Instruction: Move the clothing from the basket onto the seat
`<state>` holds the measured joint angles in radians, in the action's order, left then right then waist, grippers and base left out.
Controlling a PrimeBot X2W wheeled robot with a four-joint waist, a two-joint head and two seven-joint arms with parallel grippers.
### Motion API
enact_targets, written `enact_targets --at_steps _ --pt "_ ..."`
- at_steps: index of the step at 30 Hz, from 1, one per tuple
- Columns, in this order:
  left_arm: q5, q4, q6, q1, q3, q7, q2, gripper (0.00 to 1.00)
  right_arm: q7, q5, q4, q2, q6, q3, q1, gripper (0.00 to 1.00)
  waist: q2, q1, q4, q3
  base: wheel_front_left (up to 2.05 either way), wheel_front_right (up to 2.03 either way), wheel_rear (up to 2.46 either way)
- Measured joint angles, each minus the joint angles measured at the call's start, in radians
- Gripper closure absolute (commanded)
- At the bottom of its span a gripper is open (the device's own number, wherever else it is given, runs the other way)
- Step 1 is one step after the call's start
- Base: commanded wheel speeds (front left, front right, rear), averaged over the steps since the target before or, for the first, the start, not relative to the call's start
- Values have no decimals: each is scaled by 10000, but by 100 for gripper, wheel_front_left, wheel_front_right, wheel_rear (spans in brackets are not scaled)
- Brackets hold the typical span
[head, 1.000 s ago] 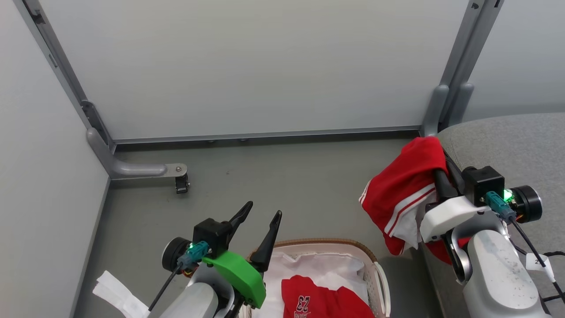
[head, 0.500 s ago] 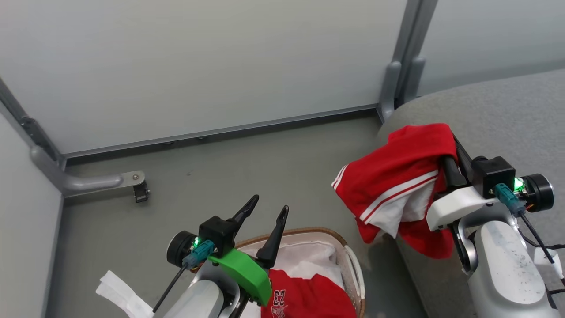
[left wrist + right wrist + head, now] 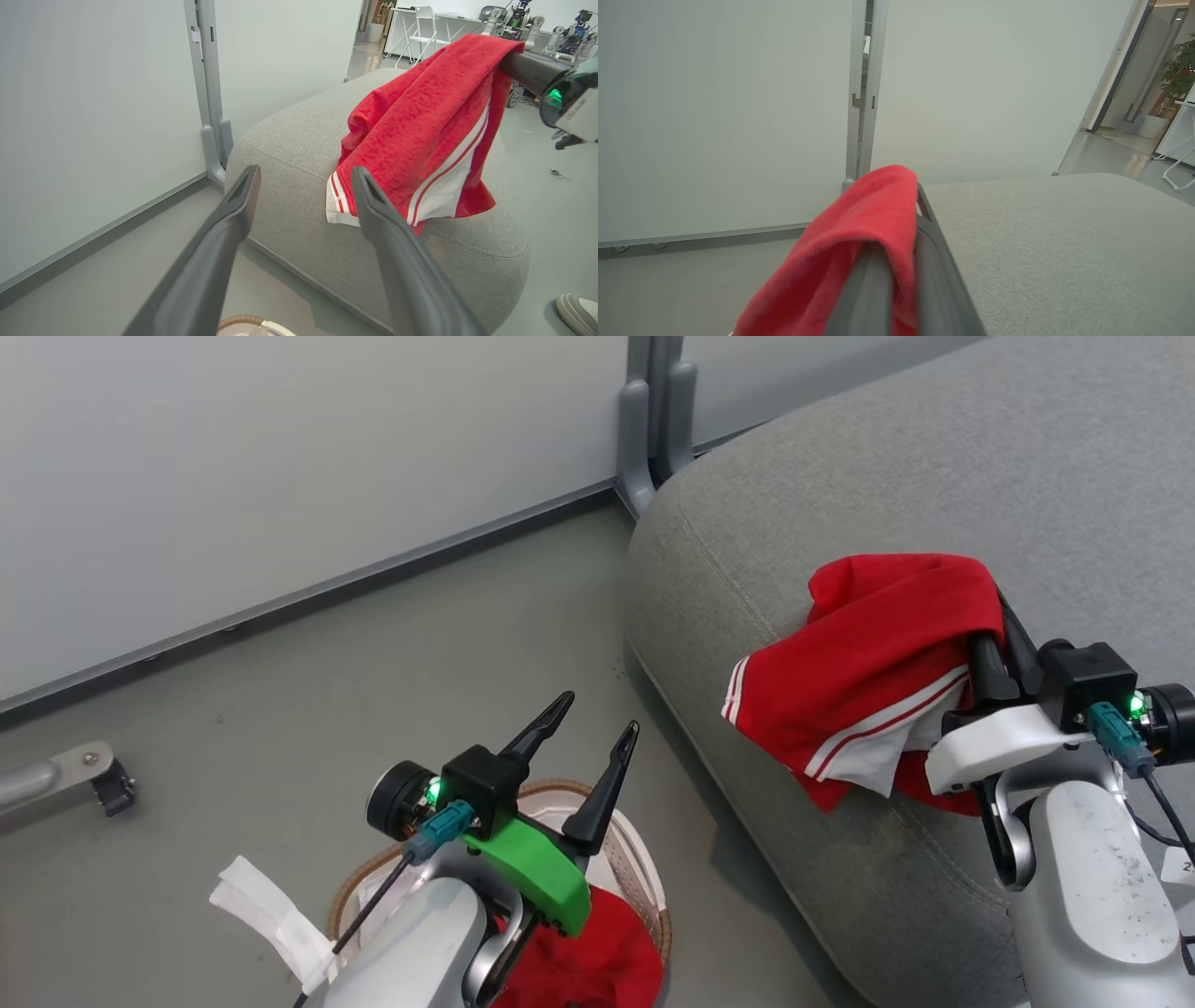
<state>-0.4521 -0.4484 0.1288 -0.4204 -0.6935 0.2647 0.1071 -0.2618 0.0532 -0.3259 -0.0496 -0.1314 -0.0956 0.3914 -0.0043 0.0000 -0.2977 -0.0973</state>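
A red garment with white stripes (image 3: pixel 868 663) hangs from my right gripper (image 3: pixel 997 616), which is shut on it above the front left part of the grey seat (image 3: pixel 840 467). The cloth drapes over the fingers (image 3: pixel 934 242) and hides their tips; its lower hem reaches the cushion (image 3: pixel 289 140). My left gripper (image 3: pixel 598 711) stands open with nothing between its fingers, above the basket's brown rim (image 3: pixel 644 873). Another red garment (image 3: pixel 583 961) lies in the basket, partly hidden by my left arm.
White partition panels with a grey post (image 3: pixel 653 429) stand behind the seat. A castor foot (image 3: pixel 93 775) is at the left. A white strip (image 3: pixel 261 915) hangs from my left arm above the grey floor. A person's shoe (image 3: pixel 579 310) is near the seat's far side.
The camera has swung to the right, bringing the seat into view. My right gripper has carried the red garment from beside the seat's edge to above the cushion. The left gripper stays open.
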Motion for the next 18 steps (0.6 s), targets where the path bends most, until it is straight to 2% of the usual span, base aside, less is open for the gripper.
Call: enact_targets --at_steps 6,12,14,18 --pt "58 -6 0 -248 -163 0 81 0 0 -176 209 4 0 -201 23 100 0 0 -540 -677 0 0 0" --pt "102 100 0 -599 -297 0 142 0 0 148 313 -27 0 -497 711 100 0 0 -554 -1421 0 0 0" --pt "176 167 0 -730 -336 0 196 0 0 224 362 -188 0 -579 1188 100 0 0 -463 -1656 0 0 0" --pt "280 454 0 -1046 -531 0 224 0 0 460 242 -1085 0 -802 2444 100 0 1 -153 -2165 0 0 0"
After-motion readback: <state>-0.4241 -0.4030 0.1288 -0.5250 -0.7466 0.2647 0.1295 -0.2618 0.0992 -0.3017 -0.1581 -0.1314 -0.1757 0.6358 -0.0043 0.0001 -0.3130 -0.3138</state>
